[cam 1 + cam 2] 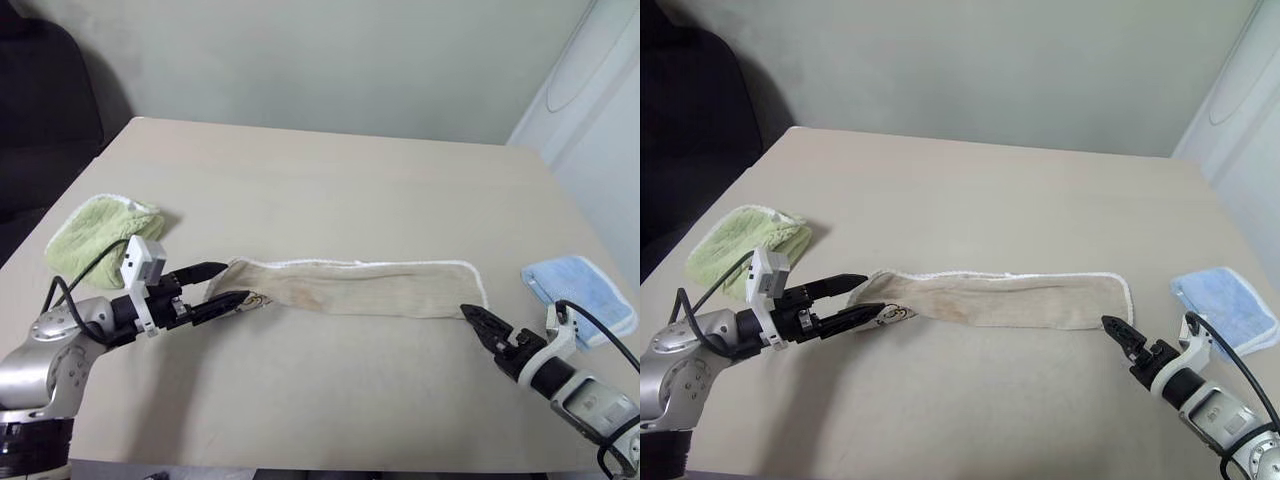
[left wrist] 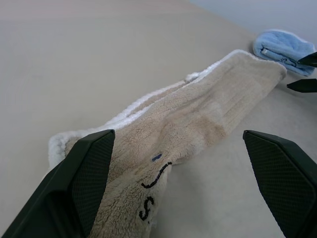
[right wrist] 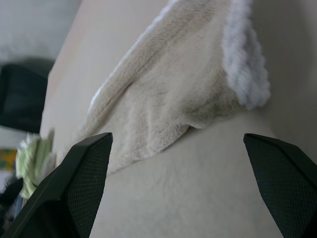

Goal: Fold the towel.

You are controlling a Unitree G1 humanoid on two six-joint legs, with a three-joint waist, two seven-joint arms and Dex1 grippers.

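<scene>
One towel [image 1: 360, 288] lies on the beige surface [image 1: 330, 190], folded lengthwise into a long narrow band that runs from left to right across the middle, nearer the near edge than the far one. It is beige terry with white corded edging along its far side and around its right end, and dark embroidery shows at its left end. Two other cloths share the surface: one light green terry cloth [image 1: 100, 235], bunched up near the left edge, and one smaller light blue cloth [image 1: 580, 295], folded flat near the right edge. Both sit well apart from the band. No box, basket or other container stands here; the three cloths rest straight on the surface. There are two arms, one at each end of the band. The left end effector [image 1: 220, 285] reaches in from the near left, its two black fingers spread apart around the towel's left end, one finger on the far side of the tip and one on the near side, neither visibly pressing the cloth. The right end effector [image 1: 473, 318] comes in from the near right, pointing at the towel's right end; its fingers are spread wide in the right wrist view, with the corded corner lying between and beyond them, and its tips sit just beside that end.
</scene>
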